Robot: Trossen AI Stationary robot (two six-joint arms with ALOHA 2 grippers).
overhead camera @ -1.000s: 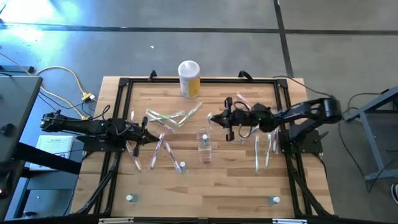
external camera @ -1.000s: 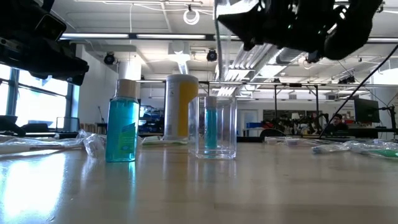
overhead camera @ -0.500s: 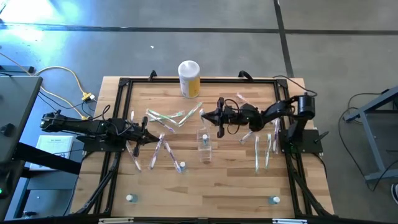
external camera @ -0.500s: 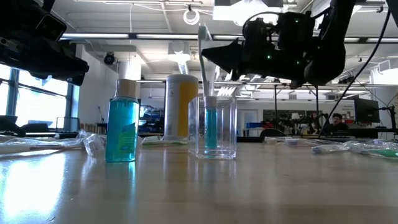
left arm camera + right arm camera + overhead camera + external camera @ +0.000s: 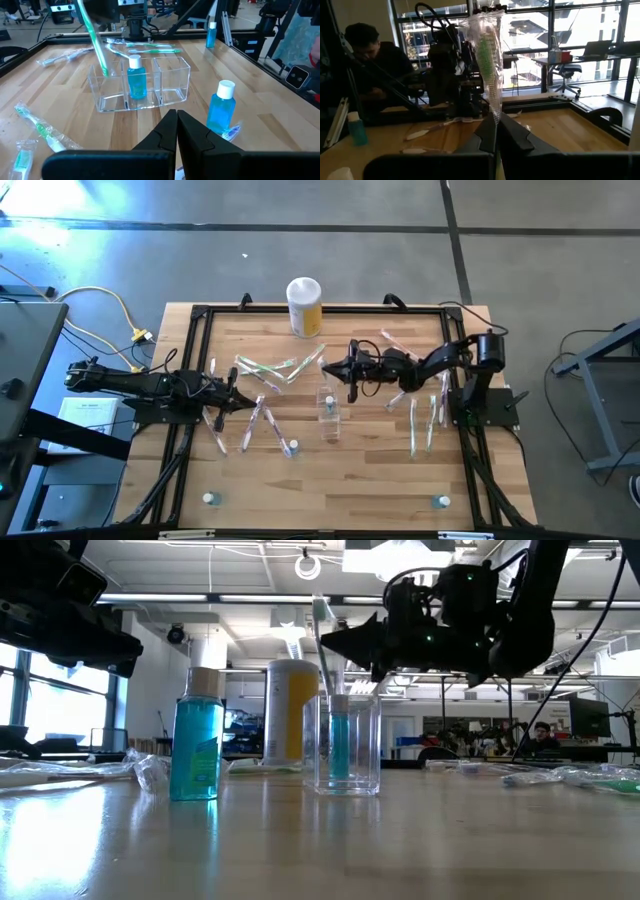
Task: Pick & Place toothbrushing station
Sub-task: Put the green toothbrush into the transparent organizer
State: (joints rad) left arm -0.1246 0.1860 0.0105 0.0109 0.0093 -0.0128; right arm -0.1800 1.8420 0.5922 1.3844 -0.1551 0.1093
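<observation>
The clear plastic cup [image 5: 328, 408] stands mid-table; the left wrist view [image 5: 141, 85] shows three compartments, with a small blue bottle [image 5: 135, 77] in the middle one. My right gripper [image 5: 349, 369] is just to the cup's right and above it. It is shut on a wrapped toothbrush with green bristles [image 5: 324, 645], whose lower end [image 5: 105, 71] is at about the rim of an end compartment. Loose wrapped toothbrushes lie flat left of the cup [image 5: 275, 368] and to its right [image 5: 425, 420]. My left gripper [image 5: 232, 392] is shut and empty at the table's left. My right gripper pinches the toothbrush's handle [image 5: 494, 116] between its two fingers. The fingers come level from the table's right and lie across the brush. The brush stands nearly upright, head up [image 5: 319, 606]. Its lower end is at about the cup's rim, not yet inside.
A white-lidded yellow canister [image 5: 304, 305] stands at the far edge. Small blue bottles stand near the cup [image 5: 290, 448] and at the near corners [image 5: 208, 498] [image 5: 441, 501]. A black frame [image 5: 196, 380] rims the table. A person [image 5: 375, 55] sits beyond the table.
My right gripper has gone toward the table's left edge and down toward the cup, staying shut on the toothbrush. The brush has stayed nearly upright, and its lower end is now at about the cup's rim.
</observation>
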